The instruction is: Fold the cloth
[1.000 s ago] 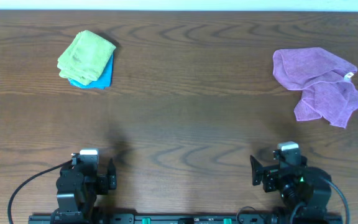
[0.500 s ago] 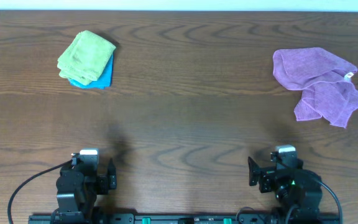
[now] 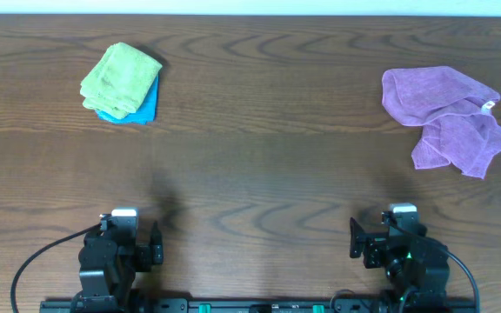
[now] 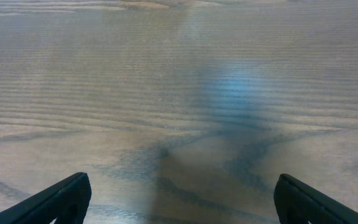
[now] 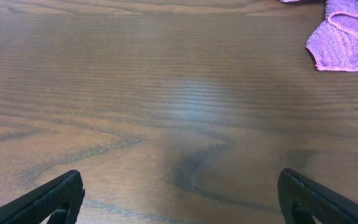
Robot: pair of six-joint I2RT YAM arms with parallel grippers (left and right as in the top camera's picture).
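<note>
A crumpled purple cloth [image 3: 446,113] lies unfolded at the far right of the table; its near corner shows at the top right of the right wrist view [image 5: 348,34]. My right gripper [image 5: 180,202] is open and empty, low near the table's front edge, well short of the cloth; the arm shows in the overhead view [image 3: 403,252]. My left gripper [image 4: 180,202] is open and empty over bare wood near the front left [image 3: 122,252].
A folded green cloth [image 3: 120,78] lies on a folded blue cloth [image 3: 143,109] at the far left. The dark wooden table [image 3: 259,174] spans the whole view.
The right arm has shifted slightly back and down near the front edge. The left arm and the cloths have not moved.
</note>
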